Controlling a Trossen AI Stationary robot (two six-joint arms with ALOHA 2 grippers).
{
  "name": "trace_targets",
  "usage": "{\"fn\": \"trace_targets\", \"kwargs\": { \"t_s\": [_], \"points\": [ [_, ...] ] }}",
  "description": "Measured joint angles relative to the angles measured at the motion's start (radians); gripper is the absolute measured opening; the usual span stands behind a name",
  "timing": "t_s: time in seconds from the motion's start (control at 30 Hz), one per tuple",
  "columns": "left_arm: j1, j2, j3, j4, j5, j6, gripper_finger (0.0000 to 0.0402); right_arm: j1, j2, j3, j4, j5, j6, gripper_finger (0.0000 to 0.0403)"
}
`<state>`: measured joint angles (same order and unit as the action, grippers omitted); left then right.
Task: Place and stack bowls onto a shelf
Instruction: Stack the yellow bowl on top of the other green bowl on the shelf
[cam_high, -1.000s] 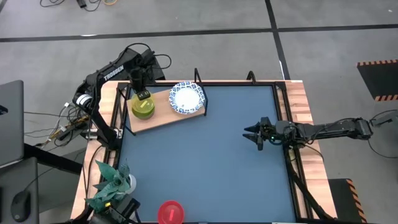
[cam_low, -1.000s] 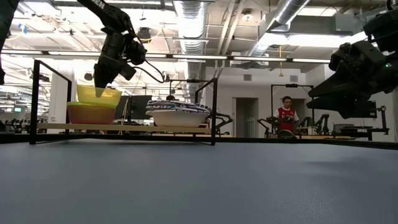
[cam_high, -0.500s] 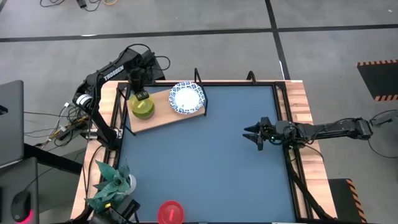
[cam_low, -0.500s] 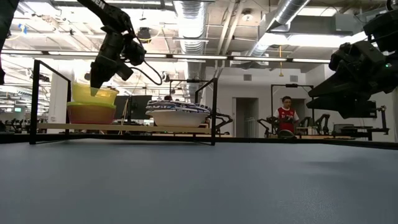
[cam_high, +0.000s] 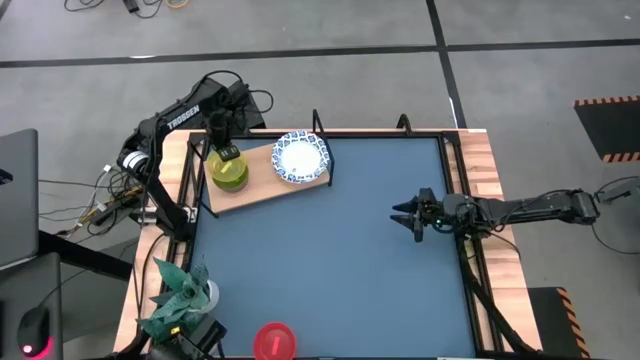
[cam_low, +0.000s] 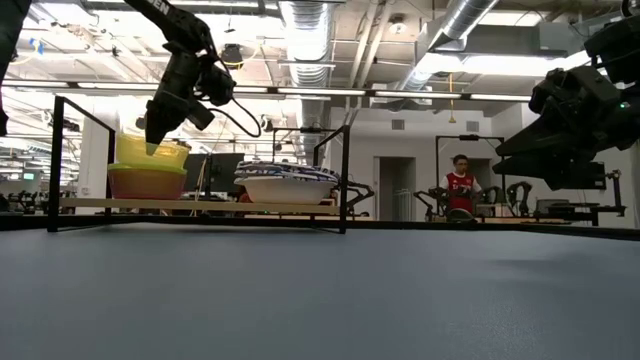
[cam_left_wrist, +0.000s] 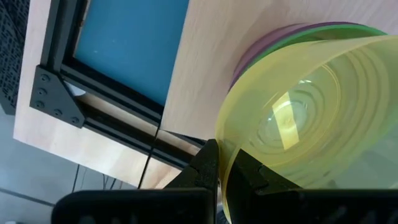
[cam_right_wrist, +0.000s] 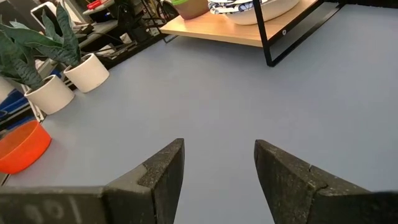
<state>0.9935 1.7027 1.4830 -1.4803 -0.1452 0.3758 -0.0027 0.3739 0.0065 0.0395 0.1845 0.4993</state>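
Dark blue tabletop (cam_high: 330, 250): we note the red bowl (cam_high: 273, 341) alone at its near edge. Mid-table by the right edge, the right gripper (cam_high: 409, 218) waits with jaws apart. Farthest, on the shelf (cam_high: 262, 190) at the far left corner, the left gripper (cam_high: 227, 152) pinches the yellow bowl (cam_left_wrist: 311, 118) rim; the bowl sits directly over the green bowl (cam_left_wrist: 323, 38) and purple bowl (cam_left_wrist: 273, 45), tilted.

My left gripper (cam_high: 226, 158) sits in the upper left of the high view, arm folded over it, fingers (cam_left_wrist: 208, 163) pinched tight. My right gripper (cam_high: 403, 214) waits at centre-right, arm stretched level from the right edge, fingers (cam_right_wrist: 163, 167) spread apart.
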Motion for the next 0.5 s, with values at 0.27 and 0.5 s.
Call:
{"fn": "trace_targets", "kwargs": {
  "t_s": [0.27,0.5],
  "points": [
    [-0.028,0.0,0.0,0.022,0.001,-0.004,0.0,0.0,0.0,0.0,0.0,0.0,-0.002,0.022],
    [-0.027,-0.003,-0.054,0.026,-0.006,-0.019,0.0,0.0,0.0,0.0,0.0,0.0,-0.002,0.022]
  ]
}}
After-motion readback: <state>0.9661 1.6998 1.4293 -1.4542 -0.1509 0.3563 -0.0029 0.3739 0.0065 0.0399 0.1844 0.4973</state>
